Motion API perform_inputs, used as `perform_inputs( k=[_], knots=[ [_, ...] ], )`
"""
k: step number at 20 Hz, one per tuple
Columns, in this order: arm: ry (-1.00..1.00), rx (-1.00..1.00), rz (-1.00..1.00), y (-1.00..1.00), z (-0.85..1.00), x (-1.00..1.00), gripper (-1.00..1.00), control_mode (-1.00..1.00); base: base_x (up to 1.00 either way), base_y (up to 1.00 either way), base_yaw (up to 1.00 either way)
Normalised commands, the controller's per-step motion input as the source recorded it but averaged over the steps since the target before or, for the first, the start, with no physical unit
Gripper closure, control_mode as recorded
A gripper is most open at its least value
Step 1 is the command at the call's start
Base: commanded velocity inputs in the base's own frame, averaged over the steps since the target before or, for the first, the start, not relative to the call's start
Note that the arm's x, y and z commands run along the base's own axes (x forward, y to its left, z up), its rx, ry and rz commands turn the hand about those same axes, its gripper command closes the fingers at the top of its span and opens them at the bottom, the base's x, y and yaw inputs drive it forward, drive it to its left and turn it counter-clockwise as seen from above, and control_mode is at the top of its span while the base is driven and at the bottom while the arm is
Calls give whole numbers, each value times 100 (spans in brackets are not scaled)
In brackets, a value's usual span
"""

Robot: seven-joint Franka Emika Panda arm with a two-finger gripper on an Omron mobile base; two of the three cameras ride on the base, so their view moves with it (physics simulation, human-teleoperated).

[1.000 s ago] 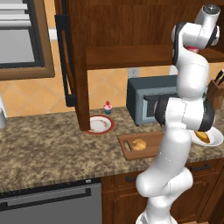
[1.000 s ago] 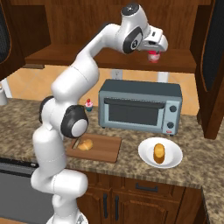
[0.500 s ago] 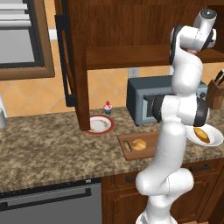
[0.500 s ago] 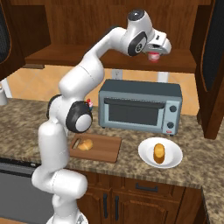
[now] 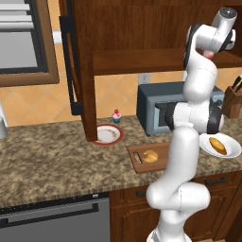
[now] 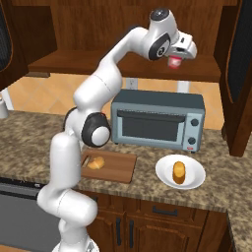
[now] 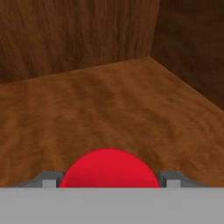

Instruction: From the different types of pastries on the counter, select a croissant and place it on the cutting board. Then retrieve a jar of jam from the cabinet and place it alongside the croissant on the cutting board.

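A granite counter [image 6: 226,182] runs under the open cabinet [image 5: 142,61], and the croissant [image 6: 96,163] already lies on the board [image 6: 115,170]. High at the shelf edge, the gripper [image 6: 175,62] is clenched on the jar [image 6: 174,62], its red lid between both tips in the hand view. Risks: the jar slipping on the long descent, clipping the toaster oven [image 6: 157,120], or nudging the croissant.
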Motion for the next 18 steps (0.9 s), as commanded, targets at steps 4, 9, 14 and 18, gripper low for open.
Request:
perform_inputs(
  k=[4, 9, 14, 18],
  knots=[
    [0, 1, 0, 0, -9, 2, 100, -100, 0, 0, 0],
    [-6, 11, 7, -4, 1, -64, 100, -100, 0, 0, 0],
    [-18, 10, 17, 6, 8, -100, 100, -100, 0, 0, 0],
    [-24, -4, 26, 54, -11, -100, 100, -100, 0, 0, 0]
  ],
)
